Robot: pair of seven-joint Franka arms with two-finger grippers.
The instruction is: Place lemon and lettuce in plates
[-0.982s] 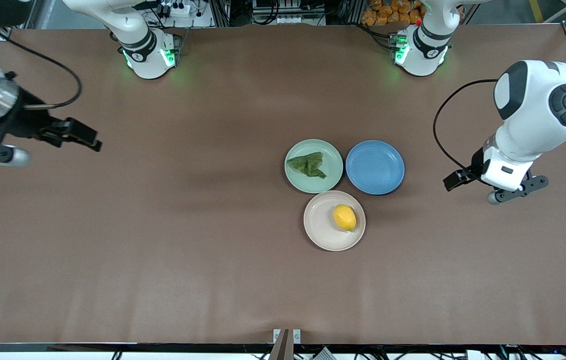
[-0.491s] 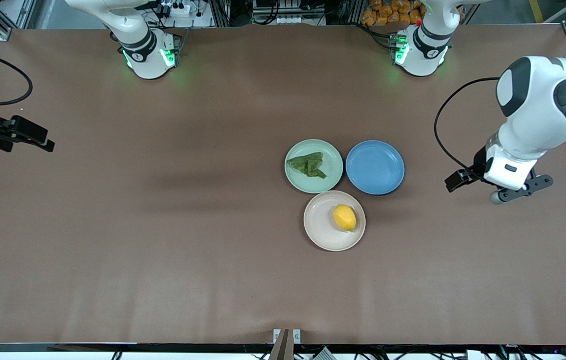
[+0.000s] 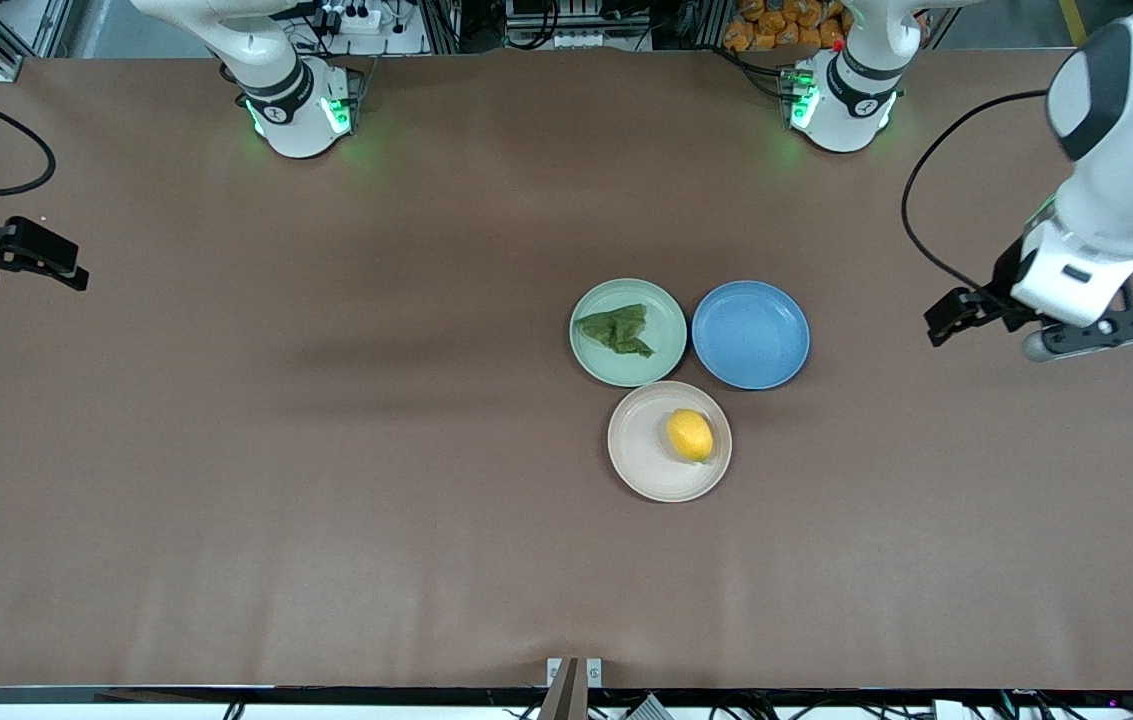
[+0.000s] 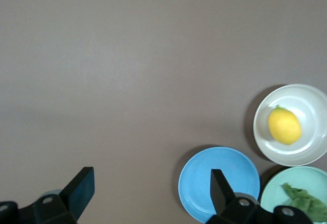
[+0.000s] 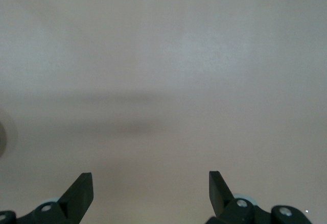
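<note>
Front view: brown table (image 3: 326, 500); mint-green round plate (image 3: 661, 305) holds the dark green wrinkled lettuce (image 3: 616, 330), with the beige round plate (image 3: 641, 450) at its 6 o'clock carrying the yellow oval lemon (image 3: 690, 435). Left gripper (image 4: 148, 193) and right gripper (image 5: 150, 193) hover over bare table, fingers apart.

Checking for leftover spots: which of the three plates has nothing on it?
The blue plate, toward the left arm's end. The mint green plate beside it holds the lettuce; the beige plate holds the lemon.

White, rounded arm links with dark joint caps; green-lit bases; black looping cables; black two-finger tools.
</note>
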